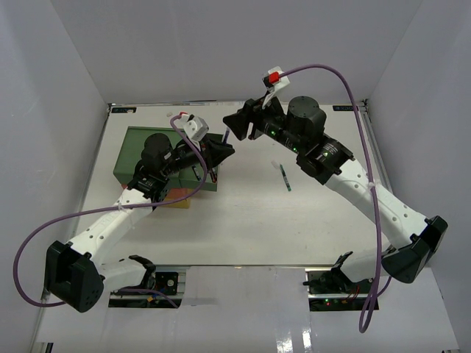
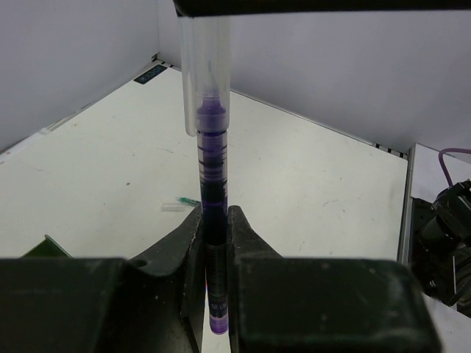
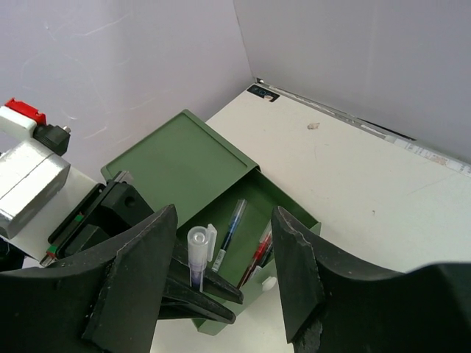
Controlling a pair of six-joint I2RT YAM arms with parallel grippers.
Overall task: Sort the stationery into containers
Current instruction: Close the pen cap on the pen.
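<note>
A purple pen (image 2: 212,147) with a clear cap stands upright between the fingers of my left gripper (image 2: 215,215), which is shut on its barrel. In the right wrist view its cap (image 3: 197,246) rises between the open fingers of my right gripper (image 3: 226,215), close to the left finger. Both grippers meet above the open green drawer (image 3: 291,202) of the containers (image 1: 151,151). A blue pen (image 3: 234,223) and a red pen (image 3: 257,254) lie inside that drawer. My right gripper (image 1: 237,123) faces my left gripper (image 1: 221,152) from the far side.
A thin green pen (image 1: 284,178) lies loose on the white table right of centre, also visible as the green pen (image 2: 180,204) in the left wrist view. Red-orange and yellow tiers (image 1: 180,198) peek out under the green one. White walls enclose the table.
</note>
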